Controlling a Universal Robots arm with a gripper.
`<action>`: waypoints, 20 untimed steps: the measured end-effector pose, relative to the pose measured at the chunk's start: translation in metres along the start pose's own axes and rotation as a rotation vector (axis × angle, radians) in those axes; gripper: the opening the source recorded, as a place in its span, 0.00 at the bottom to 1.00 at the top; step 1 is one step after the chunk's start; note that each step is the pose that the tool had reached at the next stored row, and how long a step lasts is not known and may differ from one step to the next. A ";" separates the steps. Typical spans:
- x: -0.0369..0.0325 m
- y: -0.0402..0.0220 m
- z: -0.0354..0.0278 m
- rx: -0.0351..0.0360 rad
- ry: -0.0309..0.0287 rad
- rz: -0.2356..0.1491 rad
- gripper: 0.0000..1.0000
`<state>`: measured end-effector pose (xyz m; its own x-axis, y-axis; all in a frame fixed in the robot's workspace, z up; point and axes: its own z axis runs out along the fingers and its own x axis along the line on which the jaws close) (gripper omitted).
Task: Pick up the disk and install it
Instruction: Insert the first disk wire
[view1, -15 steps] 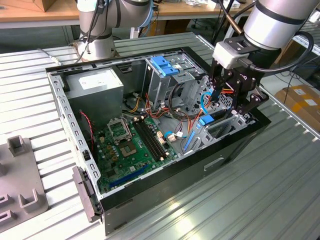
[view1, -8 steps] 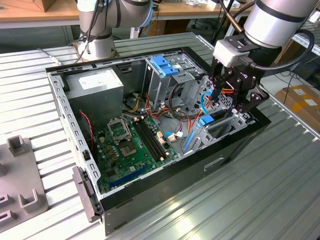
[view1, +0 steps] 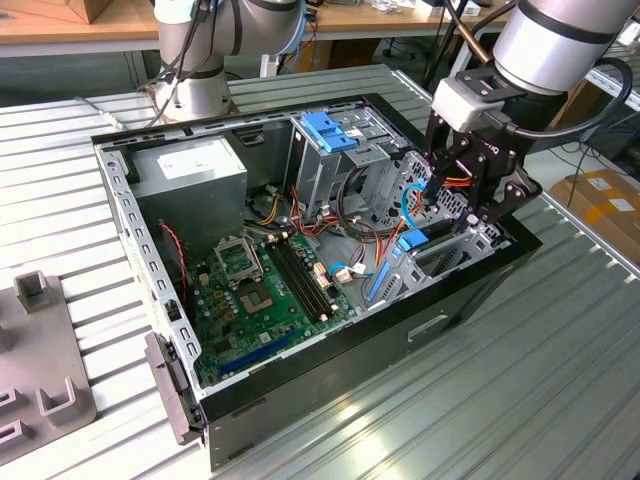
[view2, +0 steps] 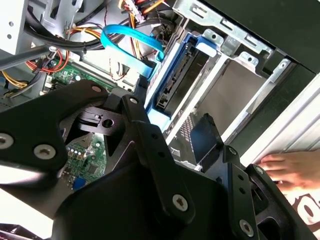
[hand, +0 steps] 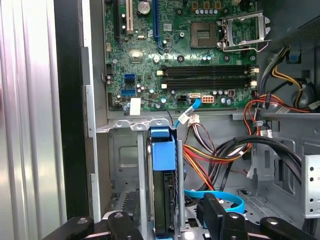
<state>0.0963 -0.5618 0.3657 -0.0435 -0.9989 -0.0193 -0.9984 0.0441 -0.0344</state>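
Note:
The disk (hand: 162, 200) stands on edge in a slot of the metal drive cage, at the corner of the open computer case on the exterior view's right. Its dark body sits in a bright blue carrier (hand: 162, 152) whose tab end faces the motherboard. In the exterior view the carrier's blue tab (view1: 411, 241) shows just below my gripper (view1: 458, 200). My gripper (hand: 167, 215) is open, one black finger (hand: 122, 225) on each side of the disk and apart from it. The second wrist view shows the disk (view2: 175, 85) between the fingers of the gripper (view2: 172, 105).
A thin blue cable (view2: 132, 42) and bundled red, yellow and black wires (hand: 215, 155) lie beside the cage. The motherboard (view1: 265, 290) covers part of the case floor. A fixed blue bracket (view1: 328, 130) tops the far cage. A person's hand (view2: 290, 170) rests outside the case wall.

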 end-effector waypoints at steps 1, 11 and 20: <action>-0.0011 -0.0001 0.0001 0.0000 -0.0002 0.000 0.62; -0.0106 -0.0119 0.0059 -0.0009 0.0006 0.000 0.62; -0.0106 -0.0119 0.0061 -0.0008 0.0018 0.000 0.30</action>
<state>0.1089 -0.5517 0.3602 -0.0435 -0.9989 -0.0175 -0.9985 0.0440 -0.0336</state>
